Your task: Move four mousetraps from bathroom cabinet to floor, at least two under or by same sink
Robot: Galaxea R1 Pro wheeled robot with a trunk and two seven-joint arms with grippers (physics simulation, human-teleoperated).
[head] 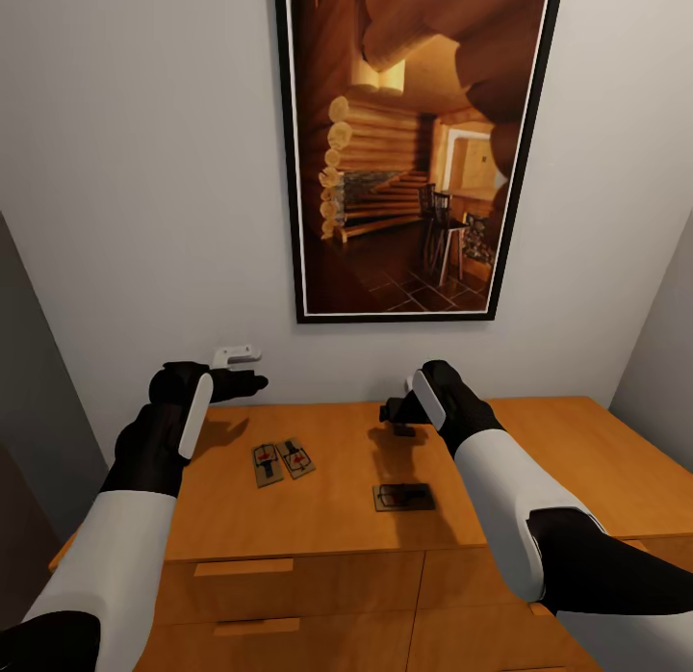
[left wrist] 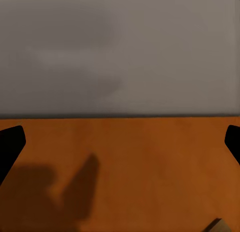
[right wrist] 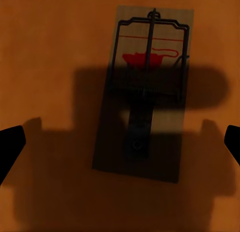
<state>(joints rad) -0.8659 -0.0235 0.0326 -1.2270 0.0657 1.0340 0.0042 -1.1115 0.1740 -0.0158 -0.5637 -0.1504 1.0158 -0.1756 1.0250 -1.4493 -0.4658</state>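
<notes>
Three mousetraps lie on the orange-brown cabinet [head: 577, 451]: two side by side [head: 268, 462] [head: 296, 457] and one alone [head: 403, 497] nearer the front. My right gripper [head: 391, 412] hovers open above the cabinet top, just behind the lone trap. In the right wrist view that mousetrap [right wrist: 150, 67] lies flat below the open gripper [right wrist: 120, 144], its red bait pad and wire bar showing. My left gripper [head: 252, 383] is open over the back left of the top, behind the pair. The left wrist view has the open gripper [left wrist: 120, 142] over bare wood [left wrist: 150, 162], with a trap corner [left wrist: 218, 225] at the edge.
A large framed picture of a log cabin [head: 414, 142] hangs on the grey wall behind the cabinet. A small white part of my own wrist sticks out by my left gripper. Drawer fronts with bar handles [head: 243, 566] face me. Walls close in on both sides.
</notes>
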